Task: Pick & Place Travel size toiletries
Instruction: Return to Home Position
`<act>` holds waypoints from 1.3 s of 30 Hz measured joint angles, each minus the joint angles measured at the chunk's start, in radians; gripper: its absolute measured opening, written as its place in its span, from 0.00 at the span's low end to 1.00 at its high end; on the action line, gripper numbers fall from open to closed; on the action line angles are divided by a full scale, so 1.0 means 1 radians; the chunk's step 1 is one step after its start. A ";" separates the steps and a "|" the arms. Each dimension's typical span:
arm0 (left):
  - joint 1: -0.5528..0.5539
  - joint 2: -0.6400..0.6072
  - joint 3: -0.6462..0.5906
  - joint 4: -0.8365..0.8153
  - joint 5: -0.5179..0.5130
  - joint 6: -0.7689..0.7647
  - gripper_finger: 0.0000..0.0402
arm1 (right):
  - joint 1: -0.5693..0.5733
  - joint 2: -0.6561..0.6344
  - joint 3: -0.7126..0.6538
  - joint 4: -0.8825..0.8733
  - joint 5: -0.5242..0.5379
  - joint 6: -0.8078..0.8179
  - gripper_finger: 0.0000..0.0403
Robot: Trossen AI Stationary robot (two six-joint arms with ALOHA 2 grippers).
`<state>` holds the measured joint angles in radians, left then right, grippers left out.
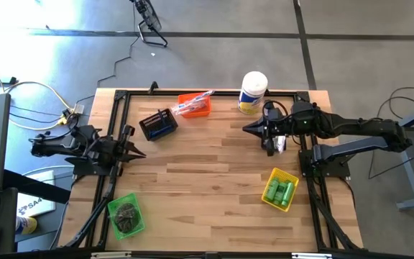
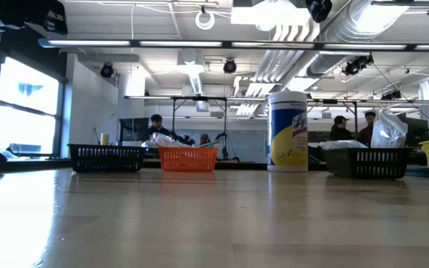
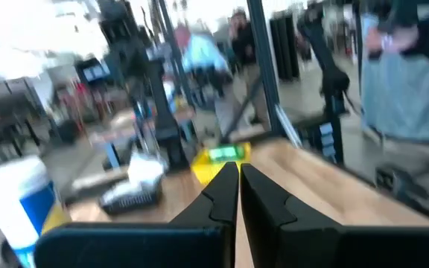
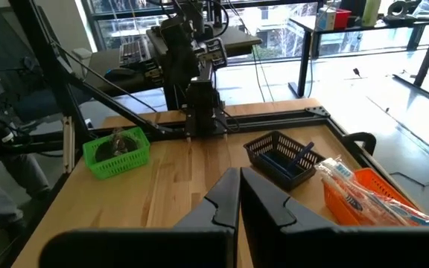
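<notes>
The travel size toiletries [image 1: 282,192] lie sorted in small bins along the edges of the wooden surface [image 1: 214,169]. In the high view, glossy green mini bottles sit in the yellow bin [image 1: 271,177] at the lower right. Dark round bundles [image 1: 126,212] fill the green bin [image 1: 115,204] at the lower left. Clear-wrapped slim packets [image 1: 195,101] stick out over the rim of the orange bin [image 1: 194,111] at the upper middle. Just left of it, a black mesh bin [image 1: 158,126] holds a blue item. In the low view, a second black bin [image 2: 367,161] at the right carries crinkled clear bags [image 2: 387,130].

A tall white canister [image 1: 253,92] with a yellow label stands upright near the upper edge. A black metal frame [image 1: 113,122] runs along the left, upper and right edges. Between the bins, the wide middle shows light planks with a smooth sheen.

The left claw [image 1: 141,152] is at the left edge, clenched on nothing, its dark pointed fingers pressed together. The right claw [image 1: 247,129] is at the upper right, below the canister, also clenched and holding nothing.
</notes>
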<state>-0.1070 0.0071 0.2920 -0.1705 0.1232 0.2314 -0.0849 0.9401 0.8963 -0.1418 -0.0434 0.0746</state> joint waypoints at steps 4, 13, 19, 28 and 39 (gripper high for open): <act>0.000 0.001 -0.126 0.185 0.001 0.000 0.03 | 0.000 0.000 0.000 0.001 0.000 0.000 0.01; 0.002 0.000 -0.273 0.396 -0.041 -0.007 0.03 | 0.000 0.000 0.000 0.004 -0.010 0.000 0.01; 0.002 0.001 -0.275 0.296 -0.158 -0.089 0.03 | 0.000 0.000 0.000 0.003 -0.012 0.000 0.01; 0.002 0.001 -0.277 0.196 -0.257 -0.077 0.03 | 0.000 -0.003 0.000 0.000 -0.012 0.007 0.01; 0.002 0.011 -0.278 0.175 -0.130 -0.097 0.03 | 0.000 -0.055 0.000 -0.010 -0.014 0.005 0.01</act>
<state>-0.1051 0.0185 0.0139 0.0046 -0.0070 0.1346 -0.0849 0.8851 0.8963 -0.1523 -0.0574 0.0800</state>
